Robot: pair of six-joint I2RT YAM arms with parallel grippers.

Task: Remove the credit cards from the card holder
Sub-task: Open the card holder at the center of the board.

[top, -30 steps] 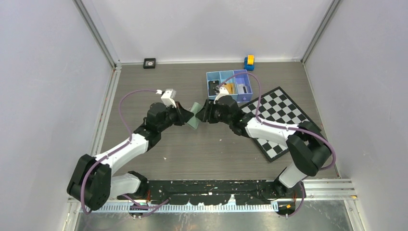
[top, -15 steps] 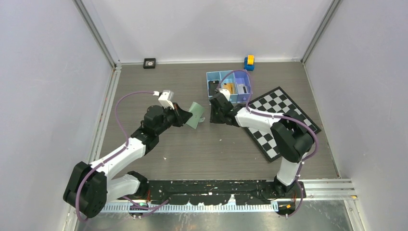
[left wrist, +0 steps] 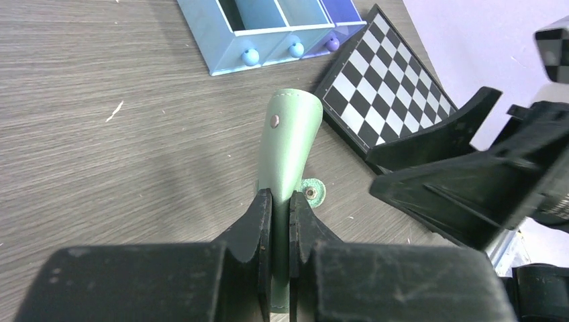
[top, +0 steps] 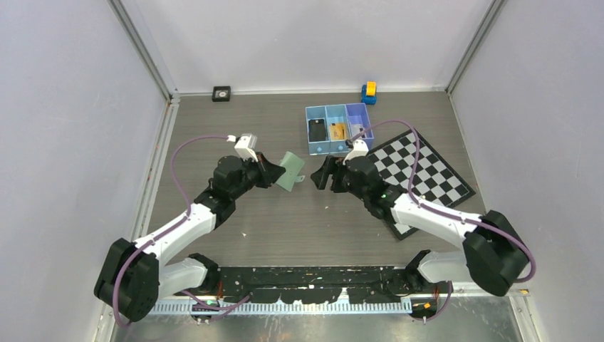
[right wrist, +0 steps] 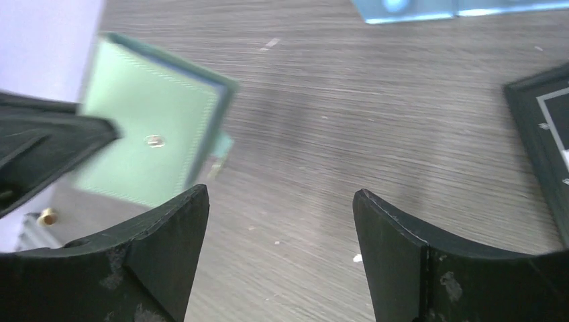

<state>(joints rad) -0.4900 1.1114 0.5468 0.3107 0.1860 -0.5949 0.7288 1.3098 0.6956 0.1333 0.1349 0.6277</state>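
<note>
My left gripper (top: 272,173) is shut on the sage-green card holder (top: 289,171) and holds it off the table; in the left wrist view the holder (left wrist: 287,141) stands edge-on between the jaws, its tab (left wrist: 310,194) hanging beside it. My right gripper (top: 322,174) is open and empty, just right of the holder, apart from it. The right wrist view shows the holder's green face (right wrist: 151,144) ahead and to the left. A black card (top: 317,129), a gold-orange card (top: 337,131) and a pale card (top: 356,131) lie in the blue tray (top: 325,147).
The blue three-compartment tray stands at the back centre, also in the left wrist view (left wrist: 228,60). A chessboard (top: 420,171) lies at the right, under the right arm. A yellow-and-blue toy (top: 369,92) and a small black square object (top: 221,93) sit by the back wall.
My right gripper has drawn back from the tray and swung to beside the card holder; the pale card now lies in the tray's right compartment. The left arm has held still with the holder.
</note>
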